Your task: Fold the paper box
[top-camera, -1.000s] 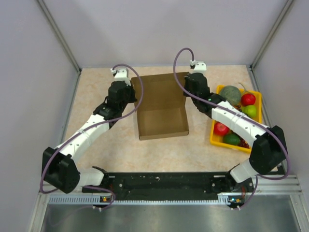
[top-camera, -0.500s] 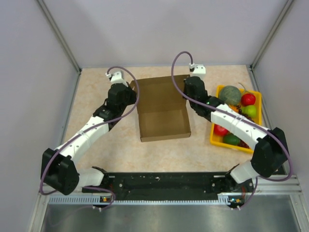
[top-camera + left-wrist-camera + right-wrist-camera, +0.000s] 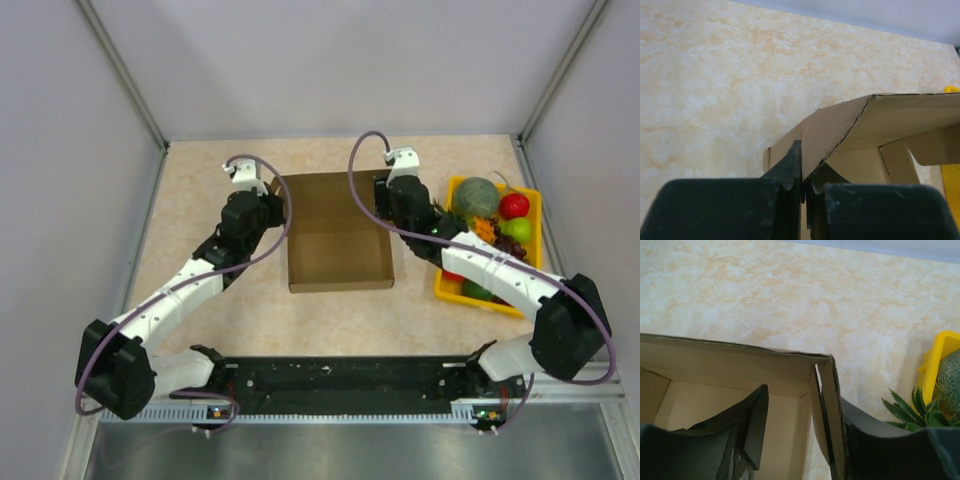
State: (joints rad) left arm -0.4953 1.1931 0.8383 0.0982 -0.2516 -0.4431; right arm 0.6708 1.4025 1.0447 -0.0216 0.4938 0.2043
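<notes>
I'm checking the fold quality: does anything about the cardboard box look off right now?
Yes. The paper box has a narrow slit at its far right corner, where the side wall stands apart from the back wall.

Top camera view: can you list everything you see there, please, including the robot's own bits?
paper box: one, brown, open-topped, middle of the table.
tray: one, yellow, right of the box.
fruit: several pieces, red and green, in the tray.
table: one, beige marbled.
left gripper: one, black, shut on cardboard at the box's far left corner.
right gripper: one, black, open, either side of the box's right wall.
</notes>
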